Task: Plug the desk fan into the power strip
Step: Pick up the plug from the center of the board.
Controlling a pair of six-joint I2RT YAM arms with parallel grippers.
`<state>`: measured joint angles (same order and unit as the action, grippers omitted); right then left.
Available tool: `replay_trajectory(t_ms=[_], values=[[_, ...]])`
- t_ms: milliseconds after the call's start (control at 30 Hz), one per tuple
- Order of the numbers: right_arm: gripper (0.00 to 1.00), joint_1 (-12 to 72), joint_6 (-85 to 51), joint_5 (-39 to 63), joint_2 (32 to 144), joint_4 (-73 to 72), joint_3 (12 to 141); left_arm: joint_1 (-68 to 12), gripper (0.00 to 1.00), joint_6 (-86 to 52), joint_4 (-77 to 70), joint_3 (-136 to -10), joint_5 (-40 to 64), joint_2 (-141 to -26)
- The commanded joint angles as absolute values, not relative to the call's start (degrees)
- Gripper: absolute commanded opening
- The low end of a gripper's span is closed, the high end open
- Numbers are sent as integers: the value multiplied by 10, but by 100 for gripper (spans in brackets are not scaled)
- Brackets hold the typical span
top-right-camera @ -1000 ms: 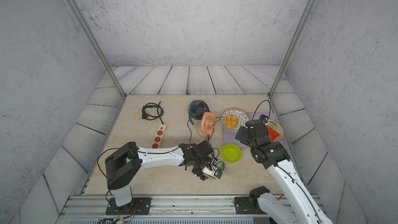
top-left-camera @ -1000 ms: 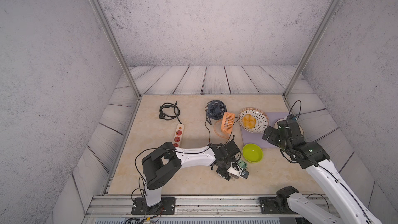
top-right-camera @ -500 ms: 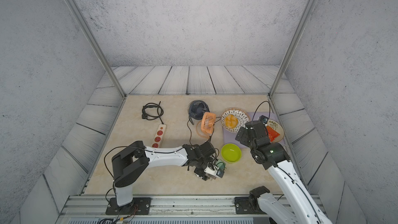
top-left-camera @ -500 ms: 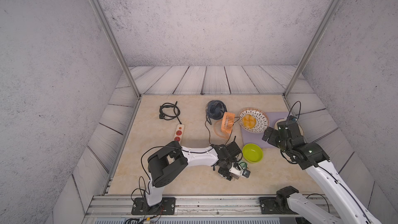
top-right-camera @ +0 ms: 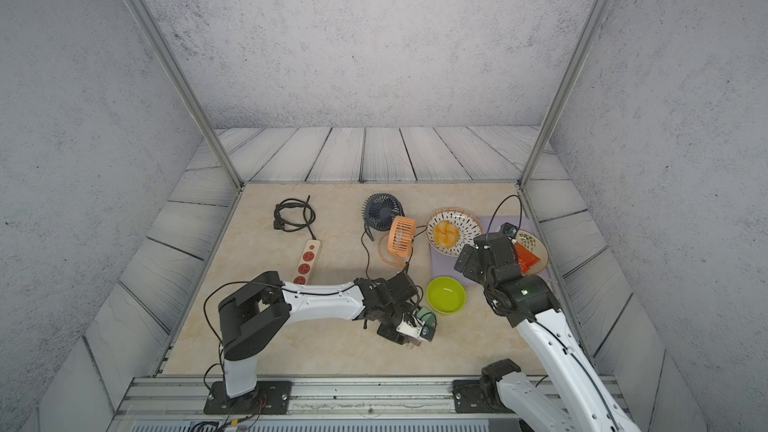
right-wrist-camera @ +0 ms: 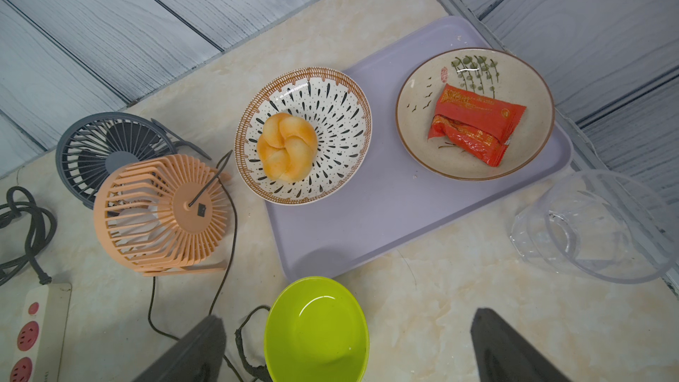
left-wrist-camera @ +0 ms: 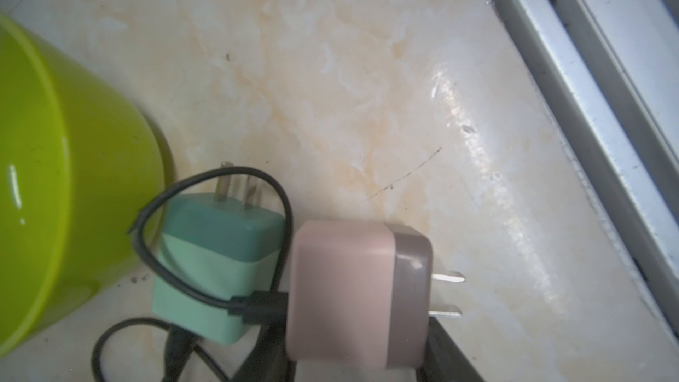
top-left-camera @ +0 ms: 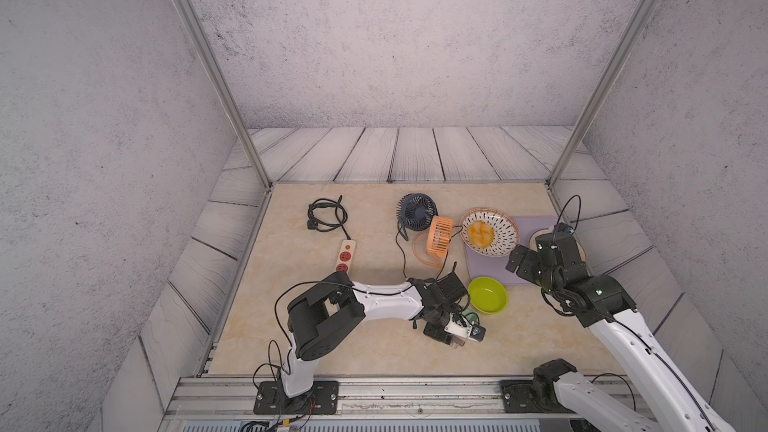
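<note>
While the left arm reaches low across the marble-look table (top-left-camera: 332,347), the power strip (top-left-camera: 345,257) lies flat to the left of the table's middle. Its long axis runs from far to near, the near end angled slightly outward and hidden under the arm's elbow. Its orange button sits at the far end, where a black cord leads off to a loose coil (top-left-camera: 326,214). The left gripper (top-left-camera: 449,333) is down near the front edge, its dark fingers (left-wrist-camera: 446,350) narrowed against both sides of a pink adapter (left-wrist-camera: 358,295). The adapter's two prongs point toward the metal rail (left-wrist-camera: 588,104). A teal adapter (left-wrist-camera: 216,266) lies just beside it, with a black cable looped across it, close to a green bowl (right-wrist-camera: 316,328). The right gripper (right-wrist-camera: 347,316) hangs above that bowl and the edge of a lilac tray (right-wrist-camera: 367,222), fingers spread wide and holding nothing. An orange desk fan (top-left-camera: 439,236) and a dark blue desk fan (top-left-camera: 417,211) stand together toward the far middle, apart from the strip. Bare tabletop lies between the strip and the fans, crossed only by a thin black cable, and more bare surface lies along the front rail.
</note>
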<state>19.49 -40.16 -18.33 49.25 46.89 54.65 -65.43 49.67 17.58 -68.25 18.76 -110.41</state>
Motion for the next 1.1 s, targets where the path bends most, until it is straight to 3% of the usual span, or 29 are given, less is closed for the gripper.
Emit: replay_trajectory(t_ms=[0,333,633,867,1000,1067], values=[[99,191,-391,-182,484,475,540,-658,48,488,189,-682,203,-1087],[99,190,-376,-176,468,474,545,-642,47,489,248,-679,157,-1008],[99,190,-342,-69,452,425,539,-513,46,459,360,-745,160,-920],[96,190,-274,145,463,354,547,-413,47,476,427,-780,168,-860],[91,193,-343,340,490,237,516,-398,48,509,450,-773,150,-842],[88,208,-398,374,501,161,487,-395,48,517,462,-776,149,-837]])
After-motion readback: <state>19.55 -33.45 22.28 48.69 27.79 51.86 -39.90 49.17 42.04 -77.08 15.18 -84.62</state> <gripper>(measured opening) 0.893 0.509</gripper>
